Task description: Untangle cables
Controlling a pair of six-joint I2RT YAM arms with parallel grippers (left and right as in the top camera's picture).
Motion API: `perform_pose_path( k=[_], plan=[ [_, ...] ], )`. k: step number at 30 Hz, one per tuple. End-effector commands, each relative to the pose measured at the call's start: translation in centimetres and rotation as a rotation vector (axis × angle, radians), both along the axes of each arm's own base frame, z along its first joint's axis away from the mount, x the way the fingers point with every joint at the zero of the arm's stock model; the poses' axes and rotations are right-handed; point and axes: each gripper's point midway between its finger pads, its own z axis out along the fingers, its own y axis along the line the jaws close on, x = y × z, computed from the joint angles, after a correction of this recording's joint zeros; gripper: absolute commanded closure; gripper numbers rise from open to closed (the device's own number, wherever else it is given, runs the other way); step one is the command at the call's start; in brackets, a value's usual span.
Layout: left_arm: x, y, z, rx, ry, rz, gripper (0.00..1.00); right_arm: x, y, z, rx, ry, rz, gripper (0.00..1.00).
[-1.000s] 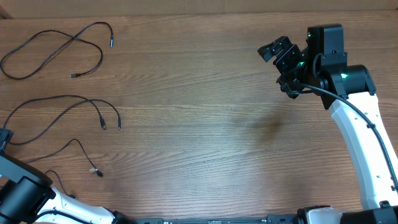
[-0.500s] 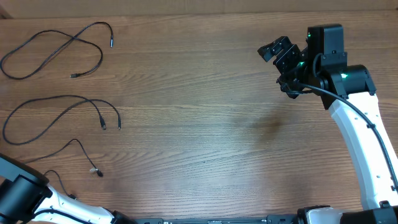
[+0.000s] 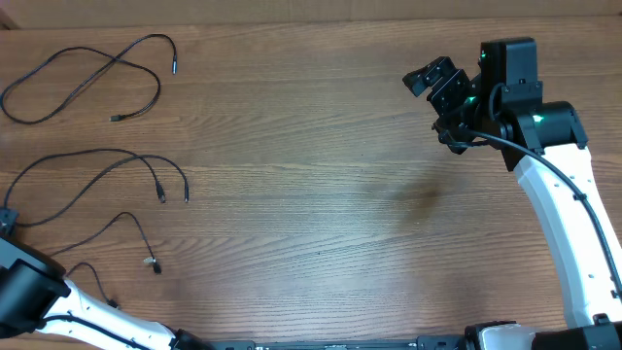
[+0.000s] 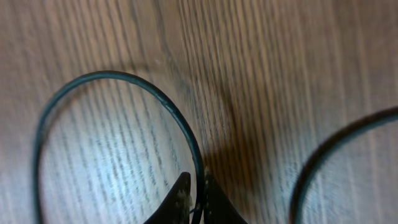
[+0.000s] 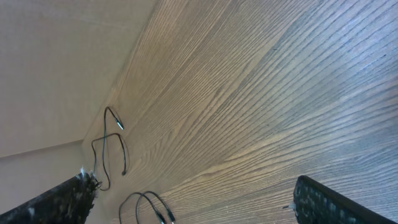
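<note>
Three thin black cables lie apart on the left of the wooden table: one at the far left [image 3: 83, 83], a looped one [image 3: 97, 154] with two plug ends, and a lower one [image 3: 131, 228]. My left gripper [image 3: 5, 222] sits at the table's left edge. In the left wrist view it [image 4: 194, 200] is shut on a cable [image 4: 124, 78] that curves away in a loop, while another strand [image 4: 323, 155] runs to the right. My right gripper [image 3: 442, 83] hangs open over the far right with nothing between its fingers [image 5: 336, 205]. Two cables [image 5: 102, 149] [image 5: 149, 202] show far off.
The table's far edge meets a pale wall [image 5: 56, 68]. The right arm's white link [image 3: 564, 224] stretches along the right side, and the left arm [image 3: 29, 301] fills the bottom left corner.
My left gripper has shut on a cable at the left edge. The lower cable's plug end has shifted slightly up. The right arm has not moved.
</note>
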Motion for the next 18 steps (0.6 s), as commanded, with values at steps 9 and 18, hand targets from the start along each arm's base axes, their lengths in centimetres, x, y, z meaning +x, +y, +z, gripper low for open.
perform_pose_path(
  k=[9,18],
  plan=[
    [0.2,1.5,2.5,0.041,0.009,-0.06,0.84,0.2,-0.2,0.9,-0.009,-0.029,-0.002,0.0],
    [10.2,-4.4,15.3,-0.216,-0.669,-0.142,0.0,0.2,-0.2,0.9,-0.009,-0.029,-0.002,0.0]
  ],
)
